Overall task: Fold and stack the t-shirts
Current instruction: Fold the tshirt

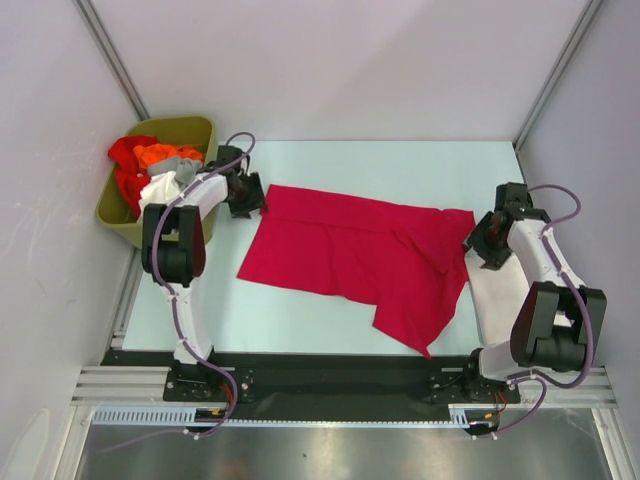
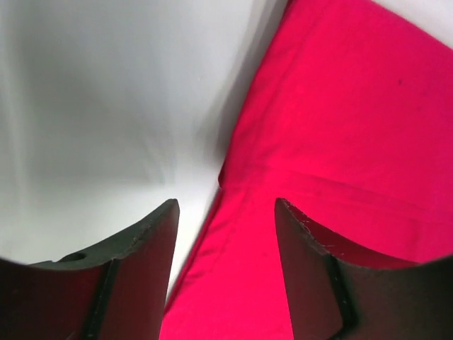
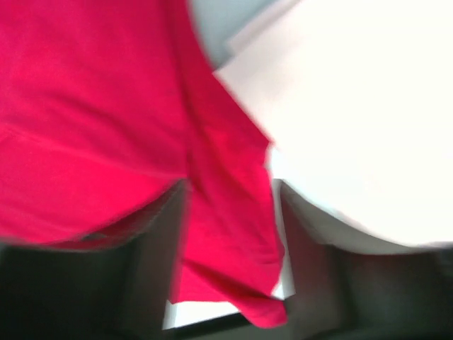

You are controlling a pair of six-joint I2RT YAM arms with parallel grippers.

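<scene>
A crimson-red t-shirt (image 1: 360, 255) lies spread flat across the middle of the table. My left gripper (image 1: 250, 195) is at its far left corner. In the left wrist view the jaws (image 2: 226, 205) stand open, with the shirt's edge (image 2: 340, 142) on the table between them. My right gripper (image 1: 482, 243) is at the shirt's right edge. The right wrist view is blurred; the jaws (image 3: 230, 191) stand apart with a fold of red cloth (image 3: 226, 212) between them. An off-white t-shirt (image 1: 495, 300) lies folded under the right arm and also shows in the right wrist view (image 3: 368, 106).
An olive-green bin (image 1: 125, 228) stands on the table's far left corner, holding red (image 1: 128, 170), orange (image 1: 160, 155), grey (image 1: 185, 165) and white (image 1: 160, 190) shirts. Walls close in on both sides. The black rail (image 1: 330, 375) runs along the near edge.
</scene>
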